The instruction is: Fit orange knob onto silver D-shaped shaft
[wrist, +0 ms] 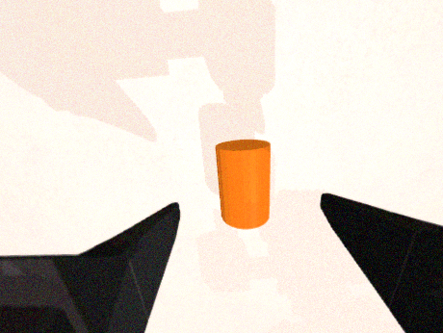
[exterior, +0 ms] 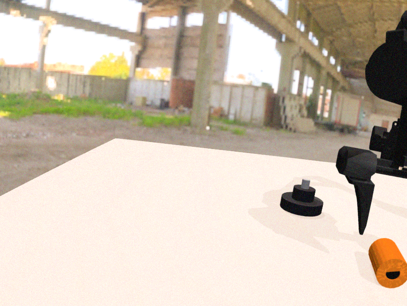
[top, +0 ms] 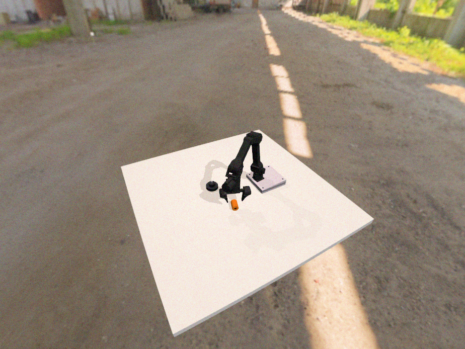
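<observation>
Risks first. The knob (wrist: 244,183) is a smooth cylinder lying on its side on the table (top: 195,262), so if one pad hits before the other, or contact lands off-center, it prob rolls away. In the wrist view it sits centre frame, ahead of the fingertips and not yet between them; closing now likely clips the near end or grabs nothing.

Second risk: orientation. The D-hole is in the end face pointing at the exterior cam, lower right of that frame, with the flat side up. The knob needs to be stood up w/ the hole down and its flat matched to the shaft (exterior: 305,183) flat. Can't tell which way the shaft flat faces from here, so misalignment = jam on top, no slide down. A side grasp also makes reorienting awkward; the knob may slip in the jaws during rotation.

Third: a fingertip (exterior: 362,227) hangs close to the table in the exterior view; further descent could hit the surface.

Gripper (wrist: 249,202) is spread wide, nothing in it, jaws at the lower left and lower right of the wrist frame.

Knob look: plain orange, short cylinder, no visible markings, dark D-shaped hole on one end. Pedestal (exterior: 301,201) is a black stepped disc, mid-right in the exterior view, well apart from the knob, w/ the shaft stub upright on top.
</observation>
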`<move>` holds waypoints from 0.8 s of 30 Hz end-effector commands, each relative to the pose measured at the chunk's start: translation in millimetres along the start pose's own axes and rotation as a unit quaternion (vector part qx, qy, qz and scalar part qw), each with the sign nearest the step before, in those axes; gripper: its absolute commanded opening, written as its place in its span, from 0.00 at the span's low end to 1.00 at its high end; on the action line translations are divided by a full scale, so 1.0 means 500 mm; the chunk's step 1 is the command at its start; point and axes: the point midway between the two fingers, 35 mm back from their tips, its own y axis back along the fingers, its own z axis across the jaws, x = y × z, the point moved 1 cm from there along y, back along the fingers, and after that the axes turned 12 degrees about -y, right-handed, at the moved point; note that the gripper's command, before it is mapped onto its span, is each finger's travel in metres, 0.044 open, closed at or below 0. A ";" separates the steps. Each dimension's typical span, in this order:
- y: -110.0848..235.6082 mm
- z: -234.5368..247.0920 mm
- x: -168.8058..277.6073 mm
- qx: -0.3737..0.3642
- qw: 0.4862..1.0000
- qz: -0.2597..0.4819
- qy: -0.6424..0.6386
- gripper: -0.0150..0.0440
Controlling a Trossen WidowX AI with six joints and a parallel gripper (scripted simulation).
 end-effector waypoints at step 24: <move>-0.084 0.001 -0.003 0.001 1.000 -0.007 0.000 0.91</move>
